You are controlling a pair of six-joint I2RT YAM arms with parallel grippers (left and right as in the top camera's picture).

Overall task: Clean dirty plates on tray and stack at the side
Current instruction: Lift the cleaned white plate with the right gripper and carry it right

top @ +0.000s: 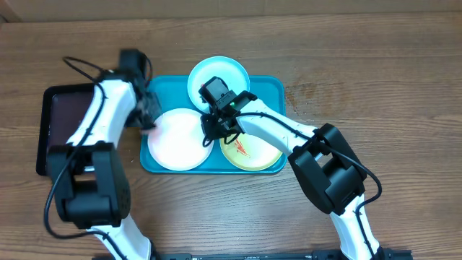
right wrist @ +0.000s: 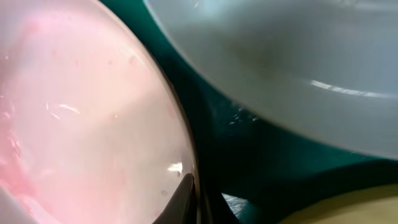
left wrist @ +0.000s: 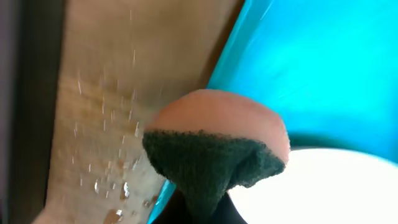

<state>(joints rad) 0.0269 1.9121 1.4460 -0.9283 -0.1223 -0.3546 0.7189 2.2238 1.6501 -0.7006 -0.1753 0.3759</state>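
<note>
**Step in hand:** wiping of 1st plate. The white plate (top: 177, 141) lies at the left of the tray (top: 271, 90), with a pink film across its face. Scrub is judged begun, not finished.

- **Left:** the left end effector (top: 149, 119) is clamped on a sponge (left wrist: 217, 149), peach w/ a dark green scour layer. It is held at the tray's left rim, just beside the white plate.
- **Right:** the right end effector (top: 215, 128) is closed at that plate's right rim — judged to be pinching it steady, with both finger tips visible in the wrist view.

**Next move, est.:** sponge to be brought over the plate face & swept through the film w/ the rim pinned. The plate is then to be lifted out & set at the side.

**Count:**
- Plates: 3 — white, light blue plate (top: 216, 72) at rear, yellow-green plate (top: 261, 154) at right w/ orange-red smear. All are on the tray, none stacked.
- Trays: 2 — turquoise, plus black tray (top: 65, 123) on the bench (top: 361, 58) at left.
- Sponge: 1.
</note>
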